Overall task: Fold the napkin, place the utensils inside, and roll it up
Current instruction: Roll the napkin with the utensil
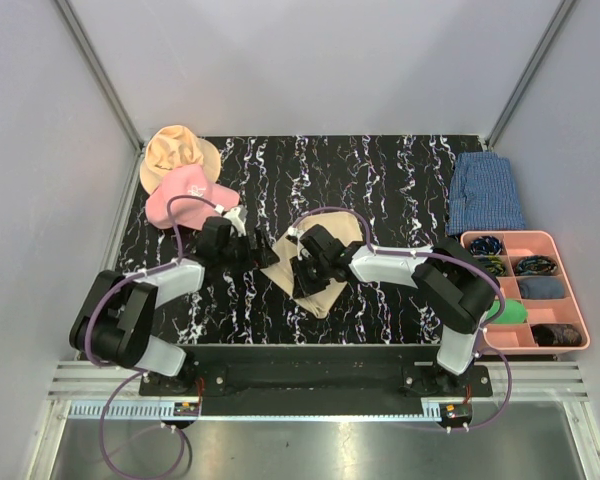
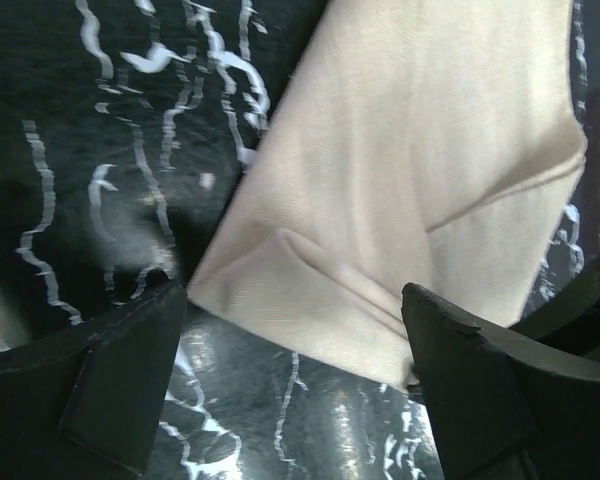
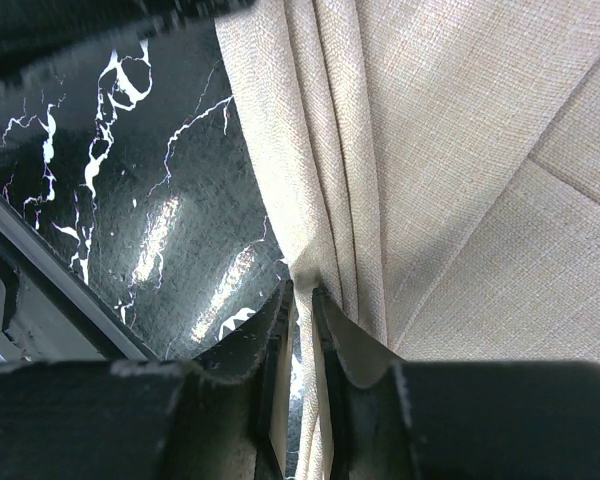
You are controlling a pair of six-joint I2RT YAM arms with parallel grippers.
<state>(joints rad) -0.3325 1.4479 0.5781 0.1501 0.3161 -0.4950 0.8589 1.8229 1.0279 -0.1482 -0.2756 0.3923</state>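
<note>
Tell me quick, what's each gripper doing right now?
Left gripper: open, empty, over a corner of the napkin.
Right gripper: closed, pinching the napkin's folded edge.

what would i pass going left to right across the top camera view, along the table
pink cap -> left gripper -> napkin -> pink tray
</note>
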